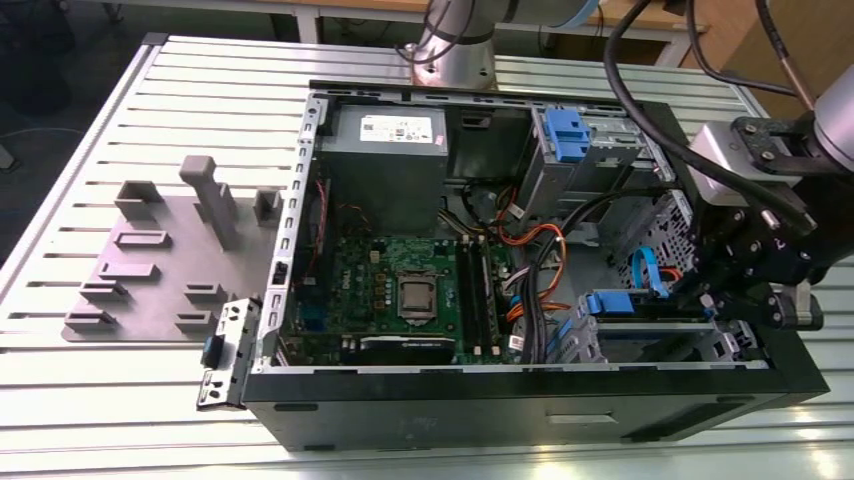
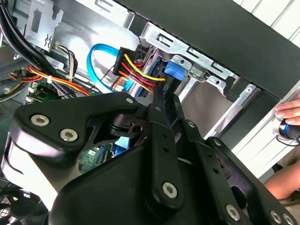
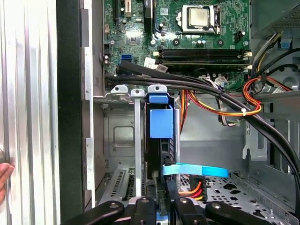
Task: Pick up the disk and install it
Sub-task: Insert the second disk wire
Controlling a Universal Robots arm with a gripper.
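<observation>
Disk (image 3: 161,123) standing on edge in a slot of the drive cage (image 3: 123,89), near the case wall. Claw (image 2: 161,97) pressed in at its cabled end; slightly open, cannot tell whether gripping anything. Likely trouble: snagging the blue ribbon cable (image 3: 197,169) or the power wires (image 2: 140,75), jamming the rails by tilting, and nudging the hand (image 2: 289,112) beside the case.
</observation>
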